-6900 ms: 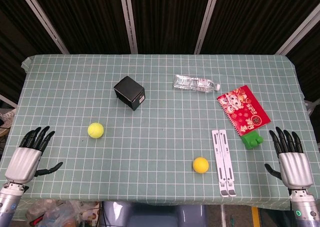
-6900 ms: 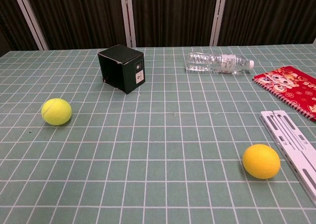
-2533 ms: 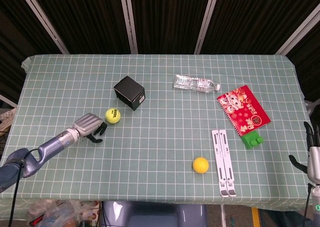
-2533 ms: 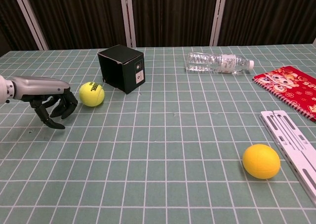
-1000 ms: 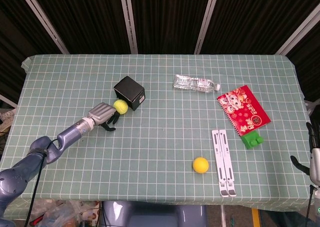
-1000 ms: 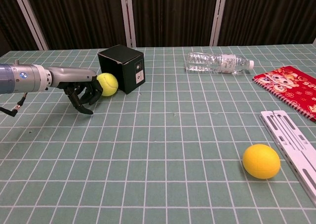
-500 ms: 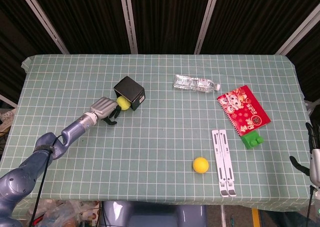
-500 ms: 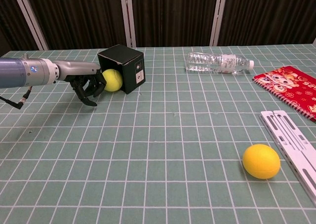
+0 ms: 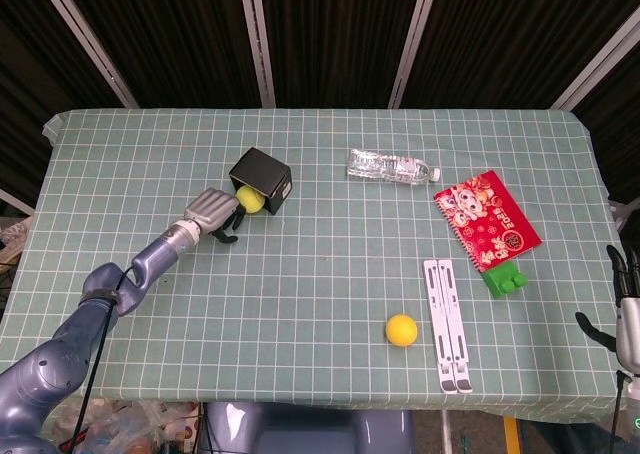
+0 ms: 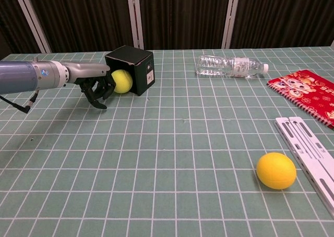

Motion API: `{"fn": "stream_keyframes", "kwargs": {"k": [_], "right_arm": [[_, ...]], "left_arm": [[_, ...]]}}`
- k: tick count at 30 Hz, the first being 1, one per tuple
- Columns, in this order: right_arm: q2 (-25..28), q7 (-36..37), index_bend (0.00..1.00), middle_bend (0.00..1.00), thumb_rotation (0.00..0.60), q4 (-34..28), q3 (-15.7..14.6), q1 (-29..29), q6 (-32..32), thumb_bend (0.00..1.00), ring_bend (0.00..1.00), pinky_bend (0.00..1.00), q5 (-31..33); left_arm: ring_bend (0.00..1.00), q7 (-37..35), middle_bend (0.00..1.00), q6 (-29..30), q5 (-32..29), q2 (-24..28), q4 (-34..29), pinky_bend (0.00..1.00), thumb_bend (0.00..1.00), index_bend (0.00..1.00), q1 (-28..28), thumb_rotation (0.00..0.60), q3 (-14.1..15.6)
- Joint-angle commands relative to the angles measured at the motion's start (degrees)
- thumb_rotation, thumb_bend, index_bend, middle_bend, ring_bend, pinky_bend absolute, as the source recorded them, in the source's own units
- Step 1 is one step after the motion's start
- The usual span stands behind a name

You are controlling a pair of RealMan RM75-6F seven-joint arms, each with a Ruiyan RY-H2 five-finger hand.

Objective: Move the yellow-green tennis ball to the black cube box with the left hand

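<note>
1. Tennis ball (image 10: 122,81) sits touching the black cube box (image 10: 136,68) at its 8 o'clock face; your left hand (image 10: 97,90), fingers curled in and holding nothing, presses the ball.
2. Risk: pushing further may slide the light box, or squirt the ball sideways.
3. Right hand (image 9: 628,319) spread, idle at the table (image 9: 320,274) edge.
4. Count: one tennis ball, one orange ball (image 9: 401,329), one box, one water bottle (image 9: 392,166).

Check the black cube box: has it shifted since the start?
Yes. The black cube box has slid slightly away from the robot, toward the water bottle, pushed by the tennis ball.
</note>
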Motion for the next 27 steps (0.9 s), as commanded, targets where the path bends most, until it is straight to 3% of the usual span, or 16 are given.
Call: {"fn": "stream_keyframes", "kwargs": {"k": [1,6,18,22,27], "right_arm": [[0.00,0.05,0.00,0.00,0.600,-0.02,-0.05,0.03,-0.10,0.19,0.00,0.00,-0.03],[0.09,-0.07,0.00,0.00,0.600,-0.22,-0.18,0.04,-0.28,0.19,0.00,0.00,-0.08],[0.61,0.16,0.00,0.00,0.600,-1.08,-0.65,-0.03,-0.63,0.19,0.00,0.00,-0.46],[0.78,0.31,0.00,0.00,0.600,-1.18,-0.69,0.02,-0.84,0.19,0.00,0.00,-0.45],[0.81,0.37,0.00,0.00,0.600,-1.18,-0.75,0.07,-0.86,0.19,0.00,0.00,-0.61]], "left_arm": [[0.56,1.46,0.71,0.43,-0.05,-0.94,1.54,0.71,0.20,0.64,0.25,0.600,-0.06],[0.52,4.99,0.66,2.66,-0.58,-2.90,4.80,0.68,0.20,0.63,1.13,0.600,-0.84],[0.31,10.00,0.48,5.21,-1.24,-5.27,7.86,0.45,0.20,0.57,1.72,0.600,-1.91],[0.23,11.12,0.41,5.81,-1.33,-5.30,7.83,0.43,0.20,0.55,1.98,0.600,-2.03],[0.21,12.68,0.37,7.23,-1.59,-5.11,7.54,0.43,0.20,0.54,2.38,0.600,-2.44]]}}
